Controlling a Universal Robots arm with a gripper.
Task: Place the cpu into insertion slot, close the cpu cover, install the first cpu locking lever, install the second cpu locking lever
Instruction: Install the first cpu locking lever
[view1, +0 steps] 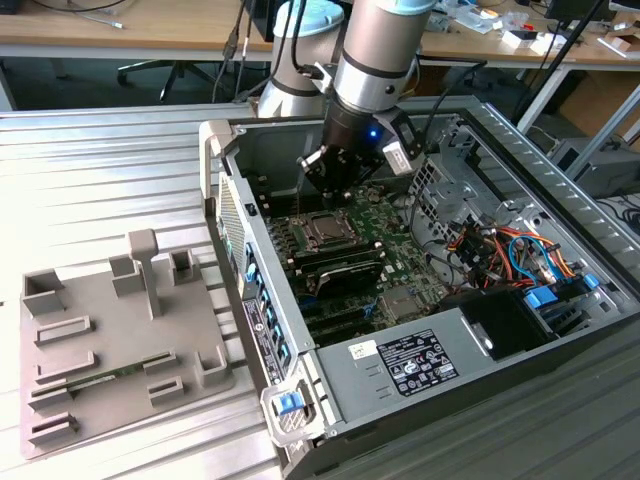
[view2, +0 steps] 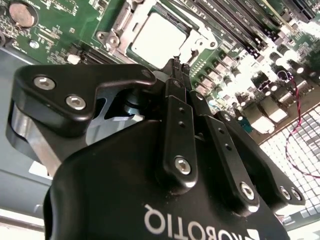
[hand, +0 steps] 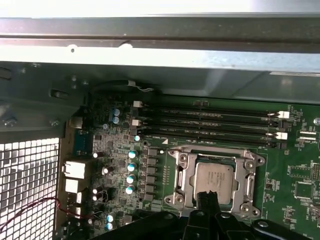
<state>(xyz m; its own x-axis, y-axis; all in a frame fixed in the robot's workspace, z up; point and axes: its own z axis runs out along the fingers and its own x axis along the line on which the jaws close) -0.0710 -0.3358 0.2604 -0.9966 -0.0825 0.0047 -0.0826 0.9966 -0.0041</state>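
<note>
The small flat square silver-grey chip (hand: 214, 180) sits in its slot on the green board (hand: 295, 170). The thin silvery metal frame (hand: 250, 175) lies flat around the chip. The robot's black fingers (view2: 176, 75) are pressed together with nothing between them. They hang near the chip, above the board. The board is inside an open dark computer box (view1: 570, 390) on a grey ribbed tabletop (view1: 100, 170).

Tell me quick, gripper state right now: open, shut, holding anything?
Gripper: shut, fingertips together, nothing visible between them; it hangs over the cpu, which sits in its socket under the cpu cover.
</note>
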